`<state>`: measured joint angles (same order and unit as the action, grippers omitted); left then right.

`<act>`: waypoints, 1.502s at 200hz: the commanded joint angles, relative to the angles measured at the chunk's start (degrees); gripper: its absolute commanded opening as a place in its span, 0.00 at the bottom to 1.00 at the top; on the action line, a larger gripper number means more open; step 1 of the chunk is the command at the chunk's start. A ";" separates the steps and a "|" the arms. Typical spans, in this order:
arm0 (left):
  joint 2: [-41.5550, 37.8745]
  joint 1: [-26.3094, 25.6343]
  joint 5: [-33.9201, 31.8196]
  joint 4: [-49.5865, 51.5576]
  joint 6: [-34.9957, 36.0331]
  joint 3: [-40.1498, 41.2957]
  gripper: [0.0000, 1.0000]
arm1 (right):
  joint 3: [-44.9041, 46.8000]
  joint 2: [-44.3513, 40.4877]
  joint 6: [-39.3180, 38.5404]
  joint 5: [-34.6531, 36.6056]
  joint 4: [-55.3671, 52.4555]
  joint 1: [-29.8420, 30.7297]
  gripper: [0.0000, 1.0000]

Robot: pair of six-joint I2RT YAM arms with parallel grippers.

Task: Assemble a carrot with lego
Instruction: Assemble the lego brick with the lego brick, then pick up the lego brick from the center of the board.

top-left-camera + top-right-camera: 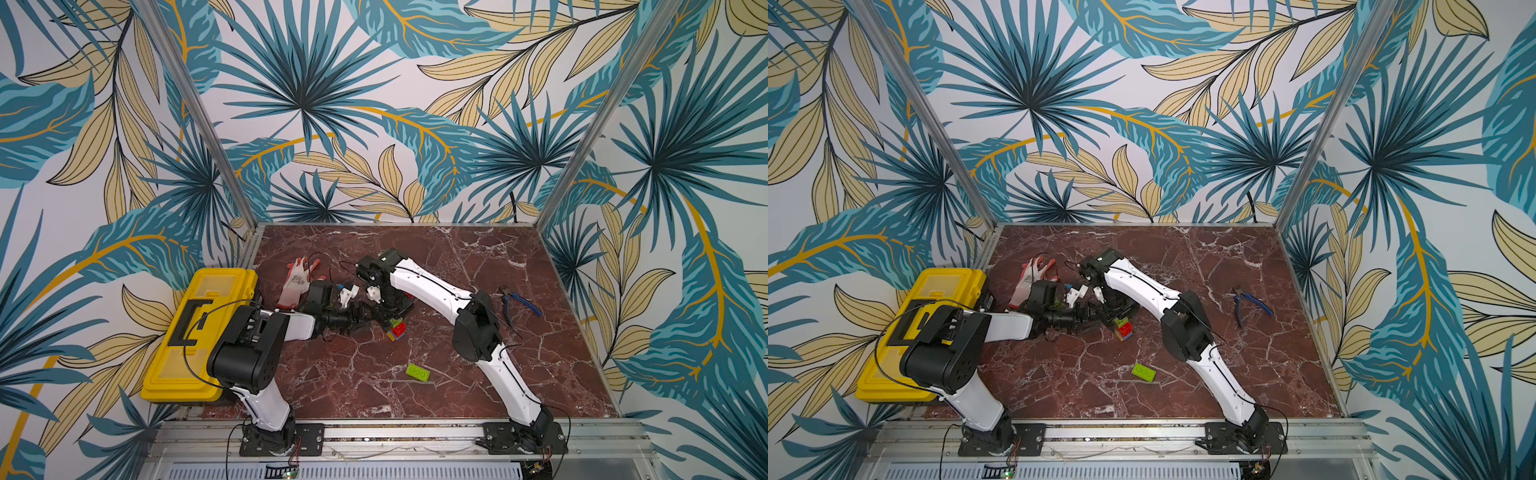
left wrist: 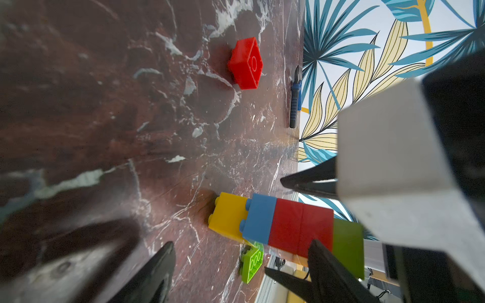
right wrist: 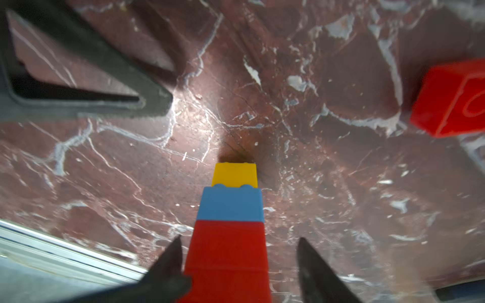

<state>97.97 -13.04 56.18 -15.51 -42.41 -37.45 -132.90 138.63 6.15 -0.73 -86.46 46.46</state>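
Three walls (image 1: 374,104) carry wallpaper of big teal and pale-yellow tropical leaves with mustard stems on a near-white ground, and two slanting aluminium posts (image 1: 197,112) mark the back corners. The table (image 1: 457,257) is red-brown marble with white veins, edged in metal, with an aluminium rail (image 1: 399,434) along its near side. Light is soft and even, leaving a pale sheen (image 3: 189,110) on the marble in the right wrist view.

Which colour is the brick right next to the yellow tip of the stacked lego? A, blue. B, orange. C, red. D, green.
A: in the right wrist view the blue brick joins directly onto the yellow tip, with the red bricks after it.
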 commanded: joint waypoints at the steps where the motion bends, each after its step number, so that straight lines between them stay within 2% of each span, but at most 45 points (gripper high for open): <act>1: 0.21 0.21 0.49 -0.14 0.58 -0.25 0.81 | 0.43 -5.06 -0.06 0.69 2.34 -0.05 0.85; 19: -0.17 0.43 0.31 -0.14 0.62 0.00 0.84 | 1.15 -8.58 -0.37 2.45 3.40 -0.04 0.99; 39: -1.02 0.73 0.20 -0.14 0.84 0.49 0.89 | 3.92 -14.25 -0.78 3.43 6.05 0.00 0.99; 59: -2.32 0.93 -0.03 -0.14 1.17 1.04 0.98 | 10.16 -21.97 -1.21 4.20 9.86 -0.05 0.99; 70: -3.23 1.00 -0.39 -0.14 1.28 1.61 0.99 | 16.37 -27.73 -1.28 6.15 12.68 0.00 0.99; 87: -4.73 1.30 -0.93 -0.14 1.51 2.34 0.99 | 30.93 -38.48 -1.02 8.28 20.16 -2.47 0.99; 105: -5.82 1.66 -1.32 -0.14 1.51 2.93 0.99 | 45.20 -48.36 -1.22 5.23 26.25 -3.64 0.99; 126: -6.81 1.99 -1.45 -0.22 1.54 3.48 0.99 | 57.67 -54.33 -1.60 1.12 30.04 -3.55 0.95; 150: -9.32 2.07 -1.53 -0.31 1.83 4.44 0.99 | 67.00 -57.37 -0.48 -2.40 36.07 -2.24 0.84; 170: -12.76 2.31 -1.53 -0.31 2.15 5.65 0.99 | 72.68 -58.95 0.40 -1.98 42.62 -0.78 0.82; 208: -19.22 3.02 -2.83 -0.31 1.63 8.55 0.99 | 77.77 -57.28 0.75 -0.75 50.36 4.36 0.77; 257: -18.04 3.11 -4.50 -0.40 1.91 9.24 0.99 | 82.45 -55.40 1.40 -0.22 56.38 7.92 0.64; 300: -17.80 3.07 -5.17 -0.77 1.96 9.41 0.99 | 86.46 -55.74 1.79 0.64 59.93 8.87 0.56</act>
<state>80.20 -10.37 51.81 -15.57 -41.52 -28.75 -48.80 82.52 7.25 -1.15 -29.78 54.87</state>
